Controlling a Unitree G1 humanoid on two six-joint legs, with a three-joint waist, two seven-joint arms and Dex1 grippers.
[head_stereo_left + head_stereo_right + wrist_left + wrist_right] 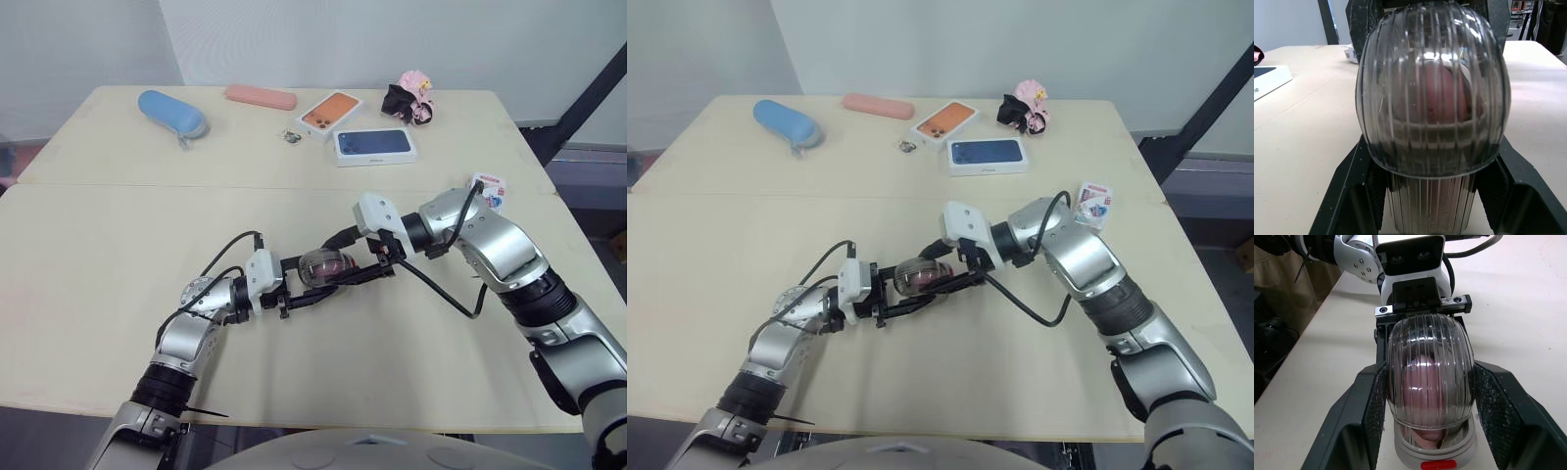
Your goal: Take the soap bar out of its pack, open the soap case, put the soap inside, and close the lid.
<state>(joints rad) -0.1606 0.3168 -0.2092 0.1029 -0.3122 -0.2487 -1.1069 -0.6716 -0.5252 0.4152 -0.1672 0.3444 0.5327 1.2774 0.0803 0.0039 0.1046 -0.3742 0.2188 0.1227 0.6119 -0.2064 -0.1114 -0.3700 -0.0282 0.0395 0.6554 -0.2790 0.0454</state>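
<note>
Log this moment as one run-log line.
soap: inside soap case | lid: part open | left gripper: holds case | right gripper: holds case

Bright, even light falls from above on the pale bench (98,294). The blue case (172,114) and the dark box (375,145) cast only faint, soft-edged shadows close beneath them. In the wrist views, the ribbed clear lid (1386,98) of the soap case (1432,458) carries white streaks of glare near its top. The pink soap (1425,382) shows dimly through the ribs.
</note>
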